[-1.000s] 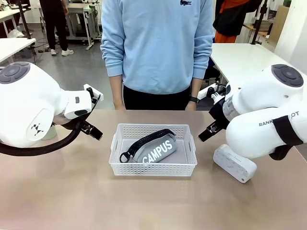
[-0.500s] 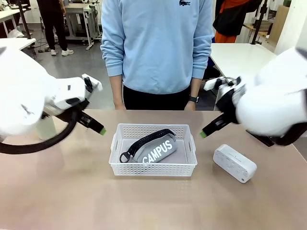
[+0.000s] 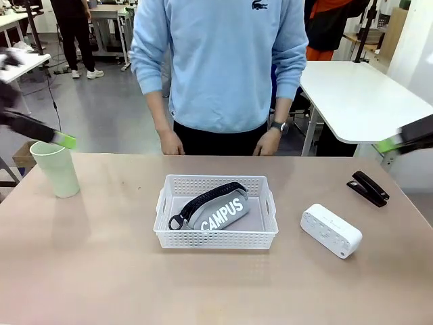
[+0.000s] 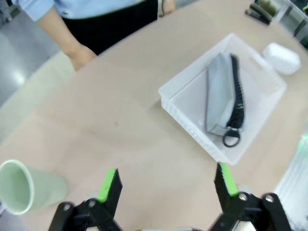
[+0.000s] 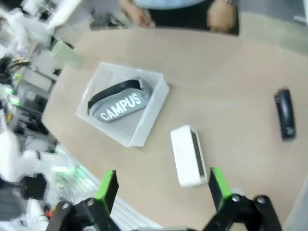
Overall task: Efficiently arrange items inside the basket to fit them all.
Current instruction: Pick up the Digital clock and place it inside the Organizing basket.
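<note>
The white lattice basket [image 3: 216,239] sits mid-table with the grey "CAMPUS" pouch [image 3: 218,210] lying diagonally inside it. A pale green cup [image 3: 55,169] stands upright at the far left. To the right of the basket lies a white rounded device [image 3: 331,230], and a small black object [image 3: 368,187] rests beyond it. My left gripper [image 4: 167,183] hangs open and empty high above the table, looking down on the basket [image 4: 192,132] and cup [image 4: 21,187]. My right gripper [image 5: 161,184] is also open and empty, high over the device [image 5: 188,156] and the black object [image 5: 285,114].
A person in a light blue sweater stands at the far edge, both hands [image 3: 170,143] low near the table. Bare tabletop surrounds the basket on all sides. A white side table [image 3: 352,95] stands at the back right.
Both arms have swung up and outward, away from the basket, to the picture's edges. This uncovered the cup and the black object. The person's hands came closer to the table edge.
</note>
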You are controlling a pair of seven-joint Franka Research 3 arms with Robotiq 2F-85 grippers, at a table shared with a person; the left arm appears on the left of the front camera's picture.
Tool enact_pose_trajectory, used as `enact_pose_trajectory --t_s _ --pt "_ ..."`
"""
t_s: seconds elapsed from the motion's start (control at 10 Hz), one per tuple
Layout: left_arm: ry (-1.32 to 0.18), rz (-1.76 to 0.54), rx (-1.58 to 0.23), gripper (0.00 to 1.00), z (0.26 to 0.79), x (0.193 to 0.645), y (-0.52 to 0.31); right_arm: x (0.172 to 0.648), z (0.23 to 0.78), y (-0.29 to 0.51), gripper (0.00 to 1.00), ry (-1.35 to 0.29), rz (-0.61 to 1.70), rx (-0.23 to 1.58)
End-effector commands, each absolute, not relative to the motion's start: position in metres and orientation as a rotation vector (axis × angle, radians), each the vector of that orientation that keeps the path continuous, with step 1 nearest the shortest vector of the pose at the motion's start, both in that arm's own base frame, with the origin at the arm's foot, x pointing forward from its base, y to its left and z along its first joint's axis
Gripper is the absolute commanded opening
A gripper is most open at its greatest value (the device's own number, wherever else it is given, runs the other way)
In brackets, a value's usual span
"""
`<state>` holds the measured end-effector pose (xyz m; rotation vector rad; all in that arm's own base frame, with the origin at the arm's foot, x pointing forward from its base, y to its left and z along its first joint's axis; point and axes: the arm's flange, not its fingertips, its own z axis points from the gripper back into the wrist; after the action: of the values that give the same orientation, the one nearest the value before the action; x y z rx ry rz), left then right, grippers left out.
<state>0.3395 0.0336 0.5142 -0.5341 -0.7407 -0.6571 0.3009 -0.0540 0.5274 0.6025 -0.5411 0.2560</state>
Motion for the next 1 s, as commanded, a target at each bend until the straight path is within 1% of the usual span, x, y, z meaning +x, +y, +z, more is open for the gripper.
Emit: enact_pose_trajectory --t_s 0.0,0.1,0.3,0.6,0.7,0.8,0.9 --pt "-0.813 -0.571 -0.611 1.00 0.439 0.217 0.083 0.278 0.527 -0.116 1.00 -0.581 0.015 0.747" --pt "-0.850 -0.484 -0.681 1.00 0.429 0.204 0.116 0.262 0.523 -0.153 1.00 -0.590 -0.054 0.821" --pt "-0.885 -0.316 -0.818 1.00 0.402 0.191 0.170 0.234 0.510 -0.205 1.00 -0.627 -0.186 0.927" --pt "-0.913 -0.146 -0.953 1.00 0.369 0.192 0.193 0.215 0.467 -0.245 1.00 -0.632 -0.350 0.999" --pt "-0.959 -0.126 -0.972 1.00 0.366 0.195 0.198 0.215 0.453 -0.252 1.00 -0.623 -0.412 0.966" --pt "-0.954 -0.040 -0.935 1.00 0.367 0.201 0.193 0.215 0.444 -0.256 1.00 -0.647 -0.492 0.851" --pt "-0.901 -0.117 -0.947 1.00 0.390 0.193 0.267 0.208 0.466 -0.254 1.00 -0.613 -0.394 0.972"
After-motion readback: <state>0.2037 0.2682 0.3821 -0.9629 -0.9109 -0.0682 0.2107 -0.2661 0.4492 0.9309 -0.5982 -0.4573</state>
